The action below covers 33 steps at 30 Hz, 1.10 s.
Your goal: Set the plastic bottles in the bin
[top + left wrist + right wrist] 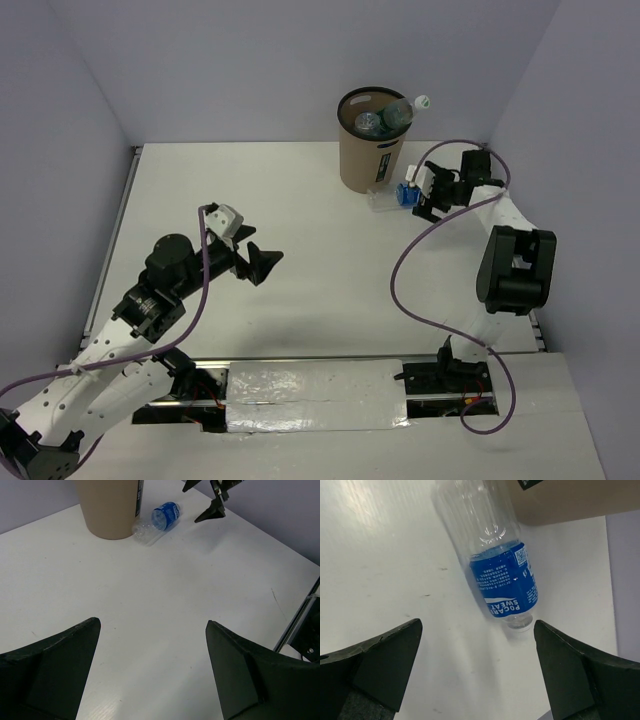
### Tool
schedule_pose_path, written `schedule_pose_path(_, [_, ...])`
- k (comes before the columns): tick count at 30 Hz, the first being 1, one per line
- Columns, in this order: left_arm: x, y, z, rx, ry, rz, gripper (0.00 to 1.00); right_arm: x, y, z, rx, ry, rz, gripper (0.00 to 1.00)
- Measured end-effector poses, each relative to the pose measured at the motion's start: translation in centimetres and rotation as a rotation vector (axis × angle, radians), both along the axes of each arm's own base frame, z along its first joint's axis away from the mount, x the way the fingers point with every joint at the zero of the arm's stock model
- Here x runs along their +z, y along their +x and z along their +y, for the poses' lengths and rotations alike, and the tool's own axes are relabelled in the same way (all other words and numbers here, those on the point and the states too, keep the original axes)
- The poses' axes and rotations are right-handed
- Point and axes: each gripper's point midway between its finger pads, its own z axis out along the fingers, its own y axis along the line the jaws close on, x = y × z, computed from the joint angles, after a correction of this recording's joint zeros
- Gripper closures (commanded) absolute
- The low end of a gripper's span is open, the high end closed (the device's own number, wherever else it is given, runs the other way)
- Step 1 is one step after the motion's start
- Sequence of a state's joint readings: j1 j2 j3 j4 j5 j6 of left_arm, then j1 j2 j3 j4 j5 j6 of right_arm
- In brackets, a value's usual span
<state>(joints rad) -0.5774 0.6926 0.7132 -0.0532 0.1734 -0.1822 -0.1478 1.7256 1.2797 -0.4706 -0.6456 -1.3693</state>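
Lying on its side on the worktop [300, 200], one blue-labelled plastic bottle [502, 582] rests at the near-right foot of the bin [368, 155], its clear base apparently touching the bin wall. Right arm [512, 262]: jaws fully open, holding nothing, positioned over this bottle's neck end. Left arm [160, 290]: jaws fully open, empty, at near left above the worktop, well apart from the bin. Several bottles [388, 118] sit inside the bin, one white-capped neck projecting past the rim

One bottle [392, 198] lies beside the bin [368, 165]; others [383, 120] sit inside it.
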Motion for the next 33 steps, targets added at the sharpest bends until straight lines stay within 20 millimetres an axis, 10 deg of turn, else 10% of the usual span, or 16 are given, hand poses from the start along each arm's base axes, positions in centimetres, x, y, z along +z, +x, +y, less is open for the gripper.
schedule_pose_path(18, [-0.8, 0.5, 0.1, 0.011, 0.017, 0.022, 0.01, -7.4, 7.0, 2.5, 0.117, -0.290, -0.189, 0.01])
schedule_pose_path(28, [-0.8, 0.5, 0.1, 0.011, 0.017, 0.021, 0.01, -7.5, 7.0, 3.3, 0.180, -0.316, -0.112, 0.46])
schedule_pose_path(33, [-0.6, 0.3, 0.1, 0.004, 0.014, 0.018, 0.01, -7.5, 4.0, 3.9, 0.249, -0.302, -0.058, 0.66])
